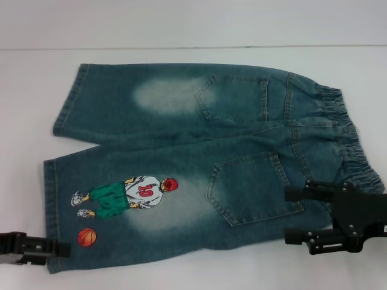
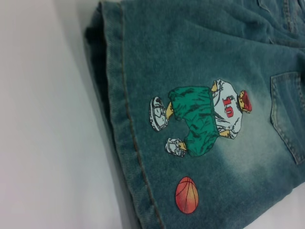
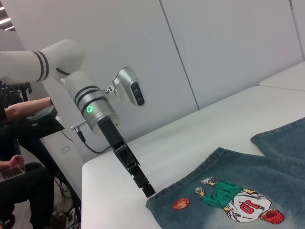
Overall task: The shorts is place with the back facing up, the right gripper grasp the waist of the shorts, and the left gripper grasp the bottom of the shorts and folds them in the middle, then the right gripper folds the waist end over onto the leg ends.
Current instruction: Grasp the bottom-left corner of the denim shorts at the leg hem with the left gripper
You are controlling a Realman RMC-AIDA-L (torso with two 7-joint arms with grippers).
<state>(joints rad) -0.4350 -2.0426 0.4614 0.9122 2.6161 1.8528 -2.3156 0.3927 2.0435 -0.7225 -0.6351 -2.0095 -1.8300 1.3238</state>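
The shorts (image 1: 199,157) lie flat on the white table (image 1: 181,275), back side up, both rear pockets showing. The waist (image 1: 354,139) is at the robot's right, the leg ends (image 1: 51,193) at its left. The nearer leg carries the stitched basketball player (image 1: 130,194) and an orange ball (image 1: 87,237) close to its hem.

The right gripper (image 1: 293,214) is over the near corner of the waist — its two stubby fingers are parted, one above the rear pocket's lower corner and one past the near edge of the denim. Nothing sits between them; whether they touch the cloth cannot be told from the head view.

The left gripper (image 1: 57,248) is low at the near corner of the leg hem, next to the ball. In the right wrist view its slim black fingers (image 3: 145,187) come down to that corner of the denim, tips apart and right at the hem's edge — seen edge-on, they look like one piece, but no cloth is pinched. The left wrist view shows only the hem (image 2: 126,143), the player and the ball, not the fingers.
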